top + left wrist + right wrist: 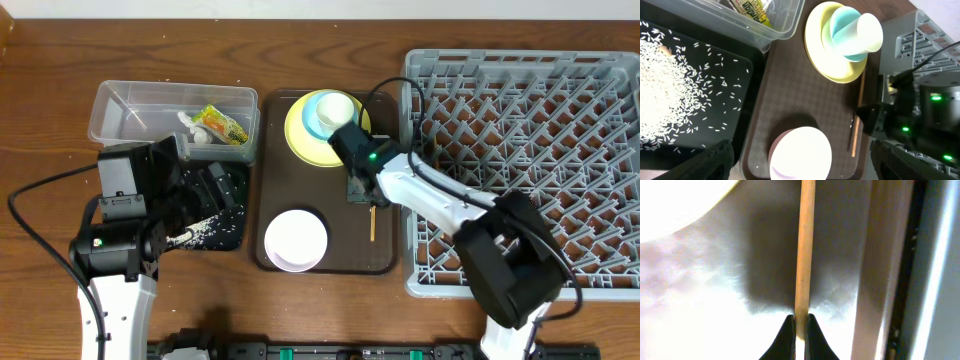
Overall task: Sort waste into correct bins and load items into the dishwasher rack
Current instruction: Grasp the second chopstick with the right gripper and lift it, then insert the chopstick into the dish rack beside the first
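Observation:
My right gripper is shut on a thin wooden chopstick, low over the brown serving tray; the stick's end shows below it. My left gripper hangs open by the black tray, its fingers well above the table and apart from the white bowl. The yellow-green plate carries the light blue cup and small white cup. Rice lies in the black tray. The snack wrapper and a white scrap lie in the clear tub.
The grey dishwasher rack fills the right side, right against the brown tray's edge. The right arm's body reaches over the rack's left rim. A black cable loops out from the left arm at the left.

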Motion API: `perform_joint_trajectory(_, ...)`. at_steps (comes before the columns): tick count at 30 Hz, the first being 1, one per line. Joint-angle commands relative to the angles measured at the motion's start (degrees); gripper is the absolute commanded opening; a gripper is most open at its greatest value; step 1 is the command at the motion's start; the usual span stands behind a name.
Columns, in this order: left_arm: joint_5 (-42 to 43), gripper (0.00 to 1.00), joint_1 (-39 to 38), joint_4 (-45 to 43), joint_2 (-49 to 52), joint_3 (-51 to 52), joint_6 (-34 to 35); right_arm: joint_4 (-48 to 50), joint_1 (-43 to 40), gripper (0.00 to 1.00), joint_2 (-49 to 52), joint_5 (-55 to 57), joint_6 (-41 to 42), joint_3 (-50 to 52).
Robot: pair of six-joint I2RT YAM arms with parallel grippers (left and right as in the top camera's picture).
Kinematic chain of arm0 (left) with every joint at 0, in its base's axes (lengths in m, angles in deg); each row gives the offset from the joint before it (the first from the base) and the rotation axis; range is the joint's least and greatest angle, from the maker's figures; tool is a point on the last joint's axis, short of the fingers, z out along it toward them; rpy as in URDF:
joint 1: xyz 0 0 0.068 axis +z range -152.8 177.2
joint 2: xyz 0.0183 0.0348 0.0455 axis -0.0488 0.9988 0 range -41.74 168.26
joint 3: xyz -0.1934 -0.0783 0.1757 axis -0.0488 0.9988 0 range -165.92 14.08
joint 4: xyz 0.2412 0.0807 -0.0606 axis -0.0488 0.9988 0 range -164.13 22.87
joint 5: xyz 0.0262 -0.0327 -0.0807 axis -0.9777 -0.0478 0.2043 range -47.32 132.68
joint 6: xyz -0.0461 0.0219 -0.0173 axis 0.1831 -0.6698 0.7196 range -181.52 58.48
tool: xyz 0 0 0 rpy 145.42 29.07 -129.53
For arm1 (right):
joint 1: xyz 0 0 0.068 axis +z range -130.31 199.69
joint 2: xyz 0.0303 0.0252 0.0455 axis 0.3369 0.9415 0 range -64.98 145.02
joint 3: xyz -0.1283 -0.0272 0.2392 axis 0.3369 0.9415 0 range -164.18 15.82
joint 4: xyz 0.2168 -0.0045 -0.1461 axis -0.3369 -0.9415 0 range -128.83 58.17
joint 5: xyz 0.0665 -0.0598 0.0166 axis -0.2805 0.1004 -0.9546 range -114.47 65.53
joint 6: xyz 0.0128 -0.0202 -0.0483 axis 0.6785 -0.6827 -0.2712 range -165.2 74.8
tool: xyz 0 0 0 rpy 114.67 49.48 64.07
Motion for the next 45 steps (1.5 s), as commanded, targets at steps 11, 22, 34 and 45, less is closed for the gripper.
perform_joint_trajectory(11, -0.33, 0.90, 0.26, 0.00, 0.02, -0.24, -0.76, -7.74, -4.74, 0.01, -23.10, 4.17, -11.67, -2.60)
perform_joint_trajectory(22, -0.33, 0.90, 0.26, 0.00, 0.02, -0.24, -0.76, -17.18, -14.95, 0.01, -24.61, 3.82, -19.58, -1.42)
perform_joint_trajectory(34, -0.33, 0.89, 0.24, 0.00, 0.02, -0.24, -0.76, -15.89, -17.88, 0.02, -23.65, 3.87, -20.55, 3.58)
perform_joint_trajectory(45, -0.33, 0.89, 0.24, 0.00, 0.02, -0.24, -0.76, -13.27, -19.10, 0.04, -23.61, 4.07, -22.47, 5.81)
